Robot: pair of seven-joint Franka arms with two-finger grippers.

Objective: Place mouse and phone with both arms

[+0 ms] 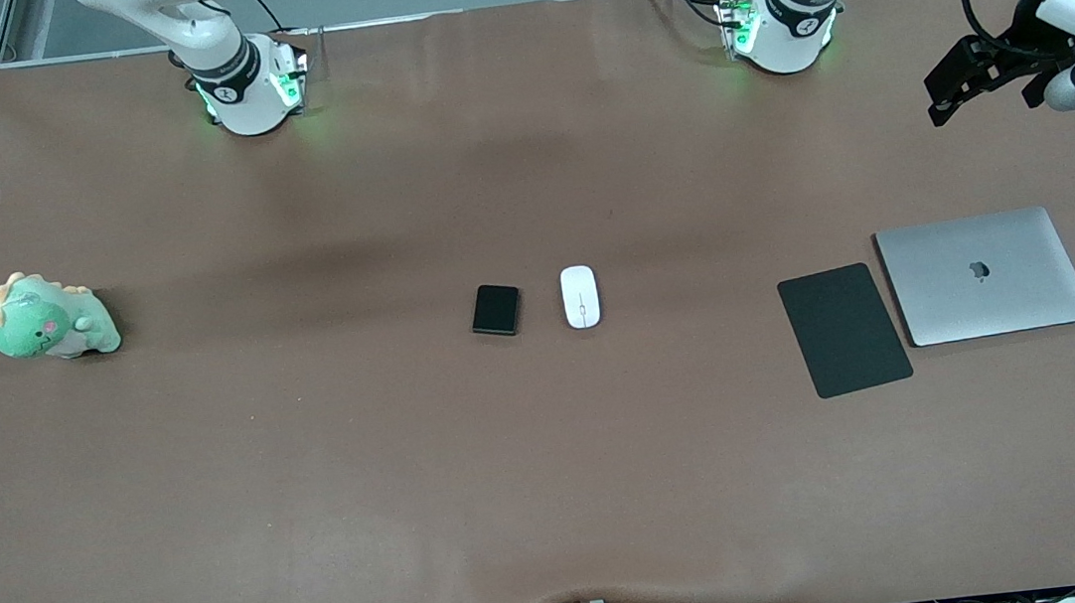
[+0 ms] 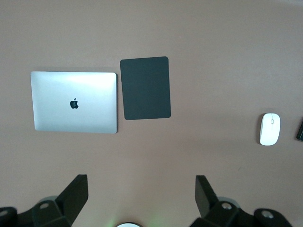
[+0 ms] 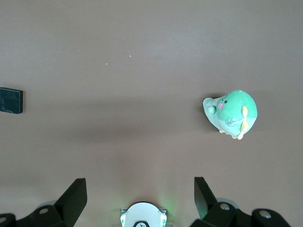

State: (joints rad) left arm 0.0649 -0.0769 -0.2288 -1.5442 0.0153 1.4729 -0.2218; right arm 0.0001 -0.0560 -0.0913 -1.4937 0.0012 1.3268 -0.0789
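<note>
Lying side by side in the middle of the front view, just apart: phone (image 1: 495, 310) toward the right arm's end, mouse (image 1: 580, 296) toward the left arm's, probably so each arm is taking its own.

Hanging over the counter (image 1: 558, 499) at that view's upper corners, jaws standing wide apart and gripping nothing: left gripper (image 2: 141, 198) near pad (image 2: 146, 88) and laptop (image 2: 75, 101), right gripper (image 3: 137, 196) near the toy (image 3: 232, 113).

Judging by the layout, likely serving as the mouse's spot: the pad.
</note>
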